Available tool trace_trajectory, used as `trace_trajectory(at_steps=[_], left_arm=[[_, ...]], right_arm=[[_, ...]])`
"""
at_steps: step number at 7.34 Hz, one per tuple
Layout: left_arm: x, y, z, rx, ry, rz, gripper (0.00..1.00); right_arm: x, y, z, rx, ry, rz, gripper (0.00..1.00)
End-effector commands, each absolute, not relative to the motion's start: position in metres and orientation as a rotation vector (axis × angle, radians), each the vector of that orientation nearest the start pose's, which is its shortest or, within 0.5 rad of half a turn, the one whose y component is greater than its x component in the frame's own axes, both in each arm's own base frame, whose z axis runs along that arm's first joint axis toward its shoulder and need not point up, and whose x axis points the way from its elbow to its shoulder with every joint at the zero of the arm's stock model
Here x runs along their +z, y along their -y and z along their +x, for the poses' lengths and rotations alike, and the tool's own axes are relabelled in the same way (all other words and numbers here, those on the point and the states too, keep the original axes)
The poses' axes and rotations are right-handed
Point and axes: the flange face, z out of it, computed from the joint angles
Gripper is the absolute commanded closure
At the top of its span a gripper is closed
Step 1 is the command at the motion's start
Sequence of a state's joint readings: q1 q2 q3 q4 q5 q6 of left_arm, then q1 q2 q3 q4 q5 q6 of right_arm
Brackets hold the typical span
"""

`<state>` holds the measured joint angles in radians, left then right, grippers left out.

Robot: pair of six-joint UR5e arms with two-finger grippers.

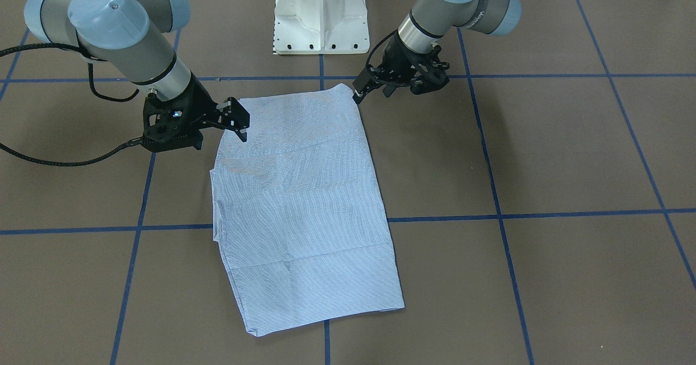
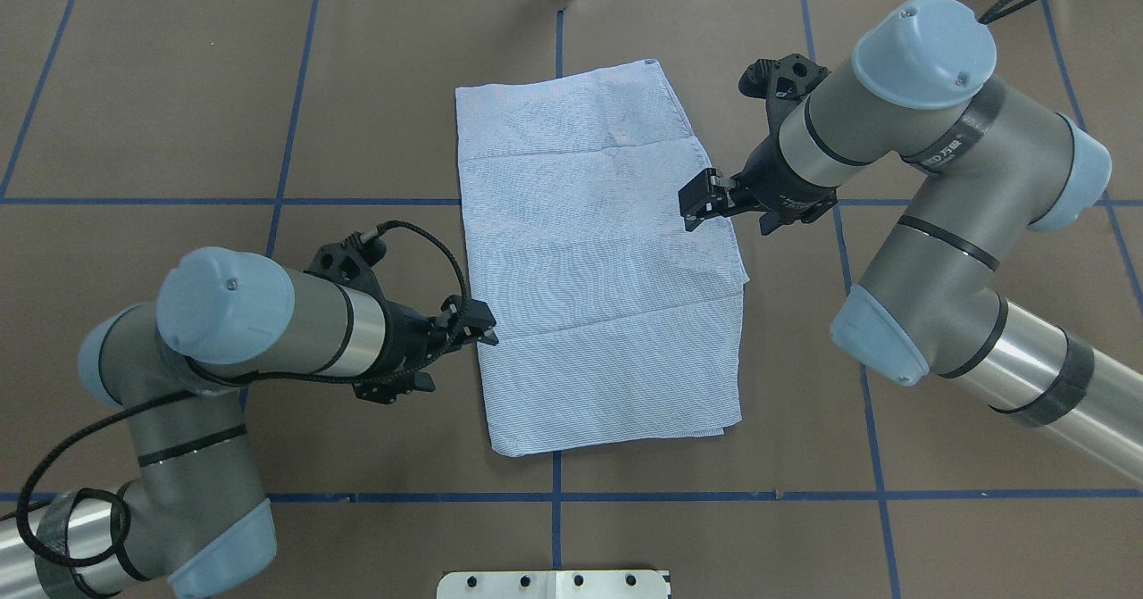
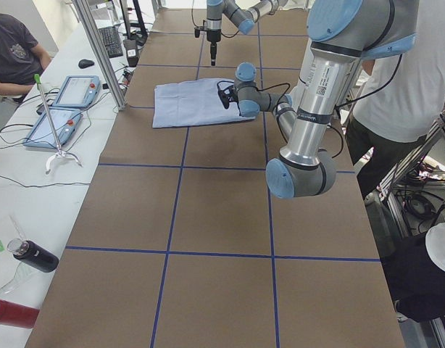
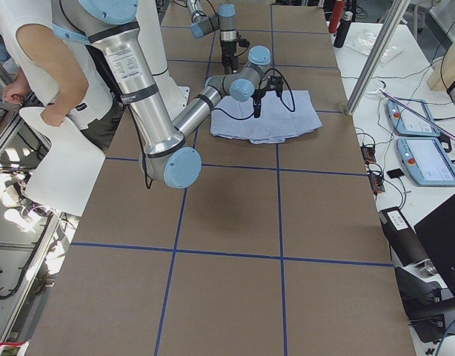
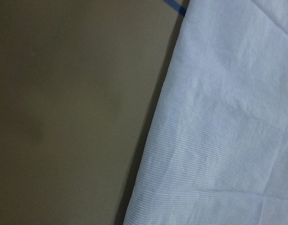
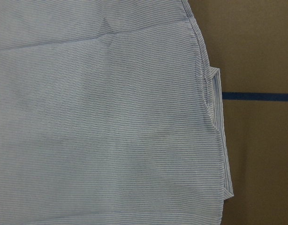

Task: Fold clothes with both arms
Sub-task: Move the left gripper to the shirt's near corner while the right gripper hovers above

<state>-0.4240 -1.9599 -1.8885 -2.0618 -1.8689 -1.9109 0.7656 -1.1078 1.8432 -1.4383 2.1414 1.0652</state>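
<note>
The striped light blue-and-white shirt [image 1: 304, 202] [image 2: 598, 269] lies folded into a flat rectangle in the middle of the table; no collar or buttons show. My left gripper [image 1: 358, 96] [image 2: 478, 320] hovers at the edge of the shirt near its robot-side end, apparently open and holding nothing. On the opposite long edge, my right gripper [image 1: 239, 123] [image 2: 701, 202] hangs well above the cloth, open and empty. The left wrist view shows the shirt [image 5: 219, 131] edge beside bare table. In the right wrist view the shirt [image 6: 111, 117] fills most of the picture, and a folded layer sticks out at its edge.
The white pedestal base [image 1: 321, 17] stands just behind the shirt. Blue tape lines [image 2: 357, 201] grid the brown table. A standing person [image 3: 396, 109] is close behind the robot. A seated person [image 3: 12, 58], control pendants [image 3: 70, 94] and bottles [image 3: 34, 255] occupy a side bench.
</note>
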Motion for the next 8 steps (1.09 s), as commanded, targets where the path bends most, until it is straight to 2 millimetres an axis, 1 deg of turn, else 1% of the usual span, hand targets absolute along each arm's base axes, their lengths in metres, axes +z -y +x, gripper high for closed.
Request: trace_trajectory(at_steps=[1, 2, 3, 4, 5, 6, 7, 8], left_arm=[[0.236, 0.294, 0.523, -0.525, -1.201, -0.258, 0.0], [0.239, 0.281, 0.532, -0.534, -1.185, -0.291, 0.0], [0.248, 0.271, 0.548, -0.545, -1.156, -0.31, 0.01], [0.252, 0.278, 0.569, -0.573, -1.139, -0.277, 0.01], [0.255, 0.279, 0.578, -0.579, -1.129, -0.272, 0.03], [0.258, 0.28, 0.582, -0.582, -1.12, -0.27, 0.09], [0.26, 0.281, 0.582, -0.585, -1.116, -0.269, 0.16], [0.261, 0.281, 0.582, -0.586, -1.114, -0.267, 0.19]], right_arm=[[0.255, 0.471, -0.375, -0.011, 1.006, 0.073, 0.0], [0.253, 0.469, -0.375, -0.014, 1.01, 0.072, 0.0], [0.254, 0.469, -0.375, -0.012, 1.009, 0.07, 0.0], [0.254, 0.47, -0.375, -0.012, 1.008, 0.069, 0.0], [0.255, 0.47, -0.376, -0.011, 1.007, 0.068, 0.0], [0.255, 0.47, -0.376, -0.011, 1.007, 0.068, 0.0], [0.255, 0.47, -0.376, -0.012, 1.007, 0.067, 0.0], [0.256, 0.47, -0.376, -0.009, 1.001, 0.061, 0.0]])
